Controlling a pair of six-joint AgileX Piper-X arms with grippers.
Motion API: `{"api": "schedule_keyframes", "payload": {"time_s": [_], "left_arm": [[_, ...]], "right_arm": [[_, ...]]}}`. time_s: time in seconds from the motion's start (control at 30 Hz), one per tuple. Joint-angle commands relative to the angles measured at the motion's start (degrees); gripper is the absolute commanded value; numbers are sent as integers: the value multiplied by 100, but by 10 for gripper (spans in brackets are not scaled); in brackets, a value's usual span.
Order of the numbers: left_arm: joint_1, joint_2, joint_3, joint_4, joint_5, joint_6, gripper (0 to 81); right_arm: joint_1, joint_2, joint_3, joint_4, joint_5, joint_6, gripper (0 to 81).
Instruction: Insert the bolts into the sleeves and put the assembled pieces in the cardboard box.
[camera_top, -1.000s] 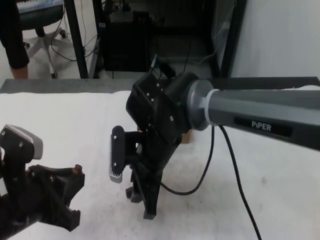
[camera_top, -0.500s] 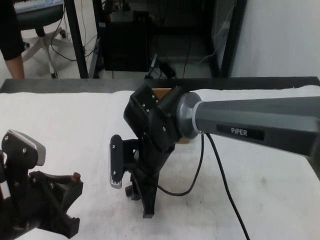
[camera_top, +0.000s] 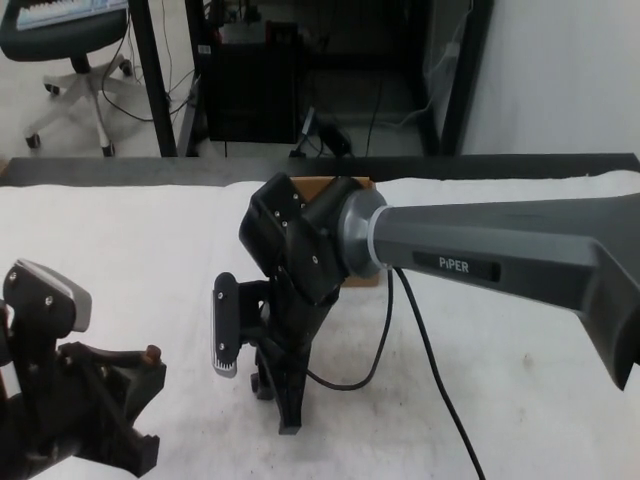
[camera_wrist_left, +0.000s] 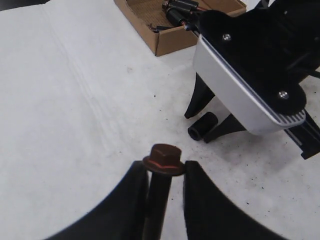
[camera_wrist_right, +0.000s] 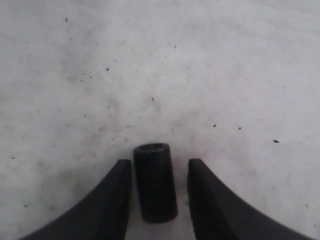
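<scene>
White bench cloth (camera_top: 130, 250), dark racks (camera_top: 250, 80) behind — left jaws clamped on bolt (camera_wrist_left: 162, 159), right jaws apart around sleeve (camera_wrist_right: 155, 181).

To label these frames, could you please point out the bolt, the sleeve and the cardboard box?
bolt (camera_wrist_left: 161, 156): left wrist view, on its hexagonal head.
sleeve (camera_wrist_right: 155, 185): right wrist view, on the middle of its side.
box (camera_wrist_left: 172, 42): left wrist view, on its outer wall.

Left gripper (camera_top: 147, 372) holding bolt (camera_top: 152, 352) (brown head up), right gripper (camera_top: 275, 406) pointing down, cardboard box (camera_top: 322, 187) behind it
</scene>
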Motion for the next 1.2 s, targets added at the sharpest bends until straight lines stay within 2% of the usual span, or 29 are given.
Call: {"api": "schedule_keyframes", "payload": {"time_s": [0.0,0.17,0.23,0.27,0.33,0.37,0.4,0.6,0.7,0.93,1.07,1.17], "left_arm": [[8,-54,-78,-38,-43,43,0],[8,-54,-78,-38,-43,43,0],[8,-54,-78,-38,-43,43,0],[8,-54,-78,-38,-43,43,0],[8,-54,-78,-38,-43,43,0],[8,-54,-78,-38,-43,43,0],[8,-54,-78,-38,-43,43,0],[8,-54,-103,-38,-4,43,0],[-3,-54,-226,-25,303,43,0],[-368,112,-892,1001,511,386,0],[-816,795,-1339,1816,508,485,0],[-1232,1594,-1727,2116,298,594,0]], "right_arm": [[-23,-13,-61,69,-33,-32,343],[-12,-13,-61,69,-33,-32,341],[6,-13,-61,69,-33,-32,316],[14,-13,-61,69,-33,-32,276],[19,-13,-61,57,-33,-32,146],[19,-13,-61,57,-33,-21,50],[19,-13,-61,57,-33,5,5],[-20,-119,-61,70,592,128,8],[-194,-402,-61,163,532,578,8],[-1168,-1534,-51,428,-898,1859,8],[-1938,-2228,-51,809,-1682,2349,8],[-2436,-2716,-31,1235,-2169,2376,8]]}}
